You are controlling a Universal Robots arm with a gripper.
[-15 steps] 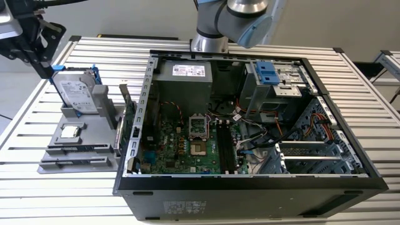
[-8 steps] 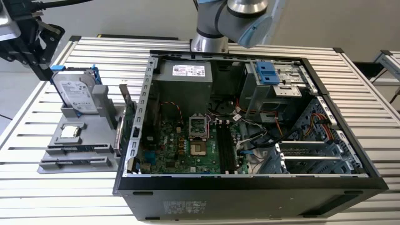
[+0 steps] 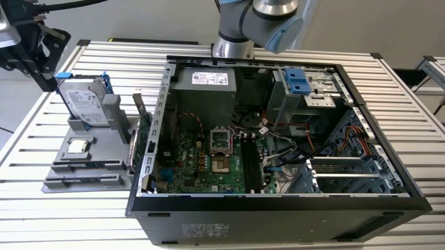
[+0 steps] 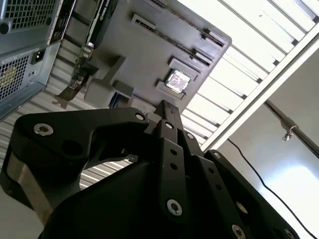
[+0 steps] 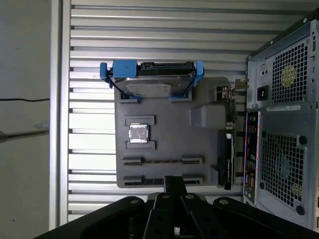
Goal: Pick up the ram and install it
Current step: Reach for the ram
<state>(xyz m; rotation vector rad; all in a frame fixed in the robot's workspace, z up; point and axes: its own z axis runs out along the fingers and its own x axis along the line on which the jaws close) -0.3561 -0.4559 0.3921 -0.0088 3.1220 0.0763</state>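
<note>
My black gripper (image 3: 47, 83) hangs high at the exterior view's left, above the table edge and beside the grey parts holder (image 3: 104, 174). In both wrist views its fingers (image 5: 174, 183) (image 4: 167, 108) meet in the middle, shut, with nothing visible between them. Below them lies the holder (image 5: 169, 142) with two long narrow slots (image 5: 162, 161). The ram is hidden; I cannot pick it out in the holder or in the motherboard's black slots (image 3: 251, 164). The open computer case (image 3: 389, 200) lies in the middle of the table with the motherboard (image 3: 201, 166) facing up.
On the holder stand a silver hard drive in a blue frame (image 3: 85, 101), a small square chip (image 3: 78, 147) and a green expansion card (image 3: 143, 130) against the case wall. The slatted metal table (image 3: 21, 208) runs all round. The arm's base (image 3: 233, 47) rises behind the case.
</note>
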